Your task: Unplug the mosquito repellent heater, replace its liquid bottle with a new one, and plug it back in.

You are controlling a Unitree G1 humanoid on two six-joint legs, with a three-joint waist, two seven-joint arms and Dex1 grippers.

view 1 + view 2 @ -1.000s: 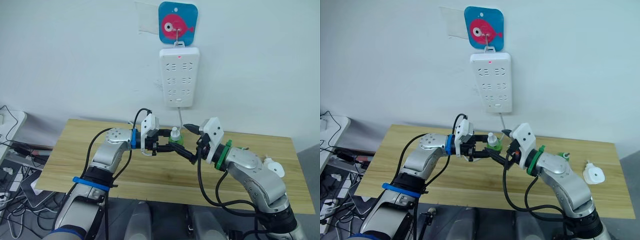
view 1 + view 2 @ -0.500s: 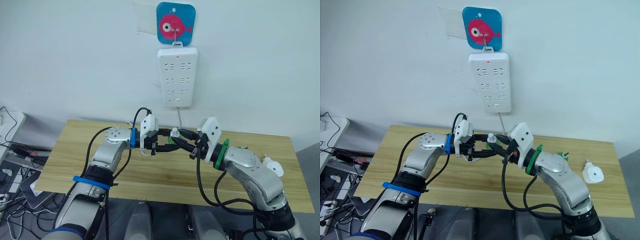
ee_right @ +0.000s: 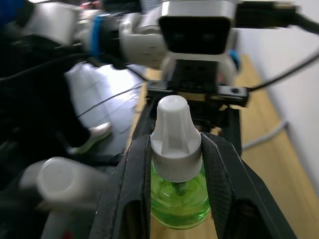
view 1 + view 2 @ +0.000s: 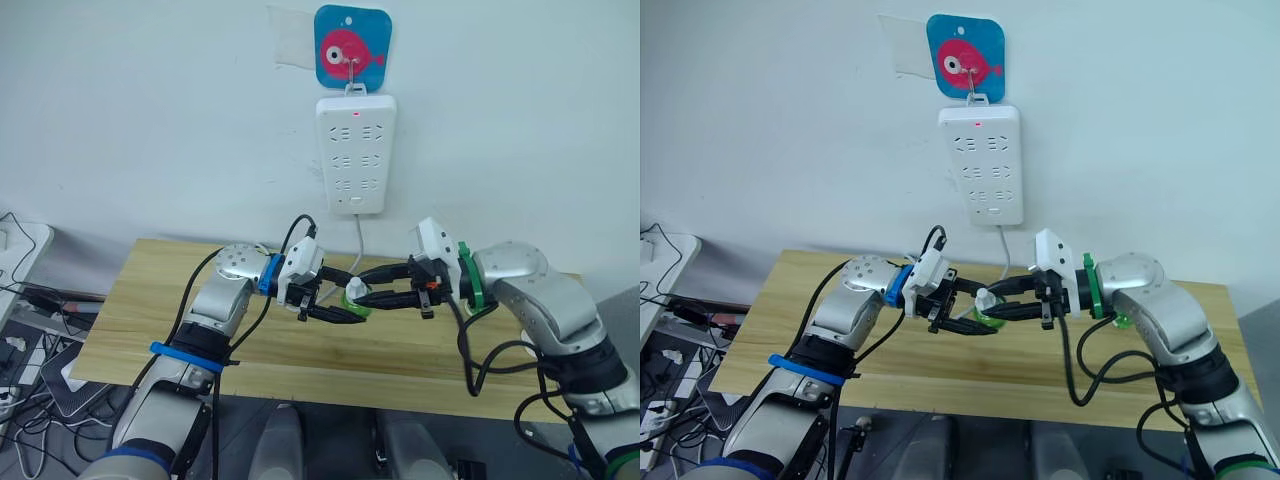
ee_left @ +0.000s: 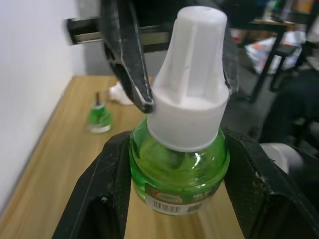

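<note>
Pale wooden table [image 4: 150,300], left claw [image 5: 174,164] clamping round green glass bottle [image 5: 178,164], right claw [image 3: 175,154] pinching its ribbed white cap [image 3: 174,137]

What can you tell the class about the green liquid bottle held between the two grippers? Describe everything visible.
The green liquid bottle is small, round and clear, seemingly plastic, full of bright green liquid, with a barcode label at its base. A white ribbed, tapered cap is still on. It hangs above the wooden table; the left gripper clamps its body while the right gripper grips the cap.
</note>
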